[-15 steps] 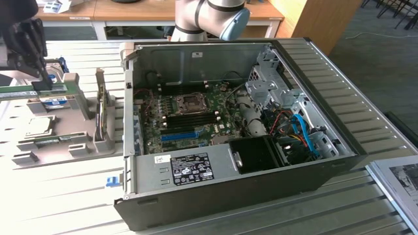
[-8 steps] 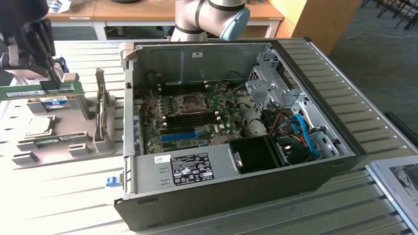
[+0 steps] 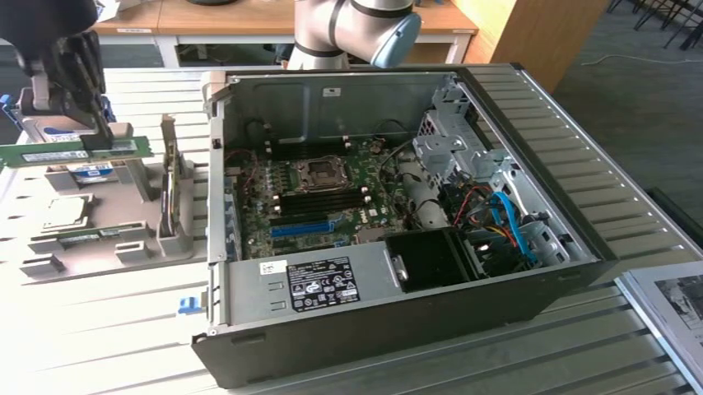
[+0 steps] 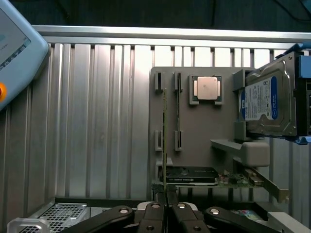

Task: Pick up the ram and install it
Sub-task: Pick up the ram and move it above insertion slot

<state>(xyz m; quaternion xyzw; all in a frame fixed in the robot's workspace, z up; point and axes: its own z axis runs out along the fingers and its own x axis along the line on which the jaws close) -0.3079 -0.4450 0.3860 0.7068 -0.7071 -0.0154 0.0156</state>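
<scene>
Claw [image 4: 166,195] clenched on ram [image 4: 165,141], thin board between fingers; likely light, stiff, fragile (hold flat faces, spare contacts).

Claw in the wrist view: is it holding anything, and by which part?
The claw is shut on the ram, pinching its two flat faces near the middle of the stick.

In the exterior view we look obliquely down on the open computer case [image 3: 417,329], with the grey tray [image 3: 88,268] at that view's left. The wrist view looks straight down past the gripper [image 4: 165,193] onto that same tray [image 4: 204,131].
</scene>
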